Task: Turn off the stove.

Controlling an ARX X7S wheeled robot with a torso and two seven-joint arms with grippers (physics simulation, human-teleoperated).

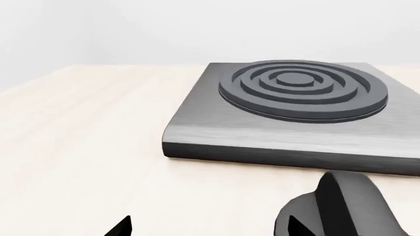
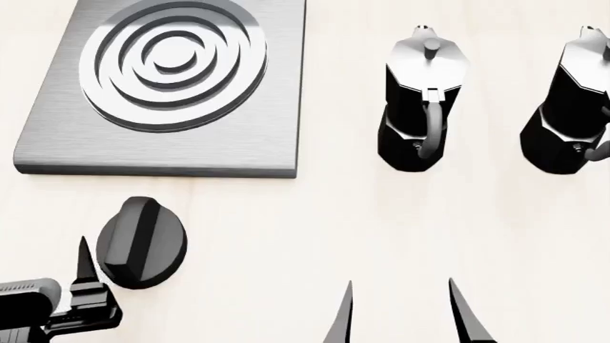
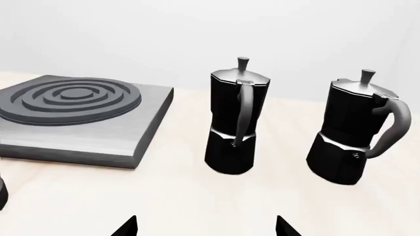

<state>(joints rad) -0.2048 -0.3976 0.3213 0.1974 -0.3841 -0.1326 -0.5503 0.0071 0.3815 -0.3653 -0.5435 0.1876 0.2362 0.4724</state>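
Note:
The stove is a flat grey slab [image 2: 162, 153] with a round ringed burner [image 2: 173, 64], at the far left of the pale table. Its black ridged knob [image 2: 141, 243] lies on the table just in front of the slab. My left gripper [image 1: 210, 230] is open and empty, low over the table. One of its fingers [image 2: 86, 264] sits right beside the knob [image 1: 347, 206]; the other is outside the head view. My right gripper [image 2: 401, 293] is open and empty, to the right of the knob and in front of the pots.
Two black-and-silver moka pots [image 2: 419, 107] [image 2: 572, 107] stand upright to the right of the stove, handles toward me. They also show in the right wrist view [image 3: 233, 123] [image 3: 351, 132], beside the slab [image 3: 85, 137]. A pale wall rises behind the table.

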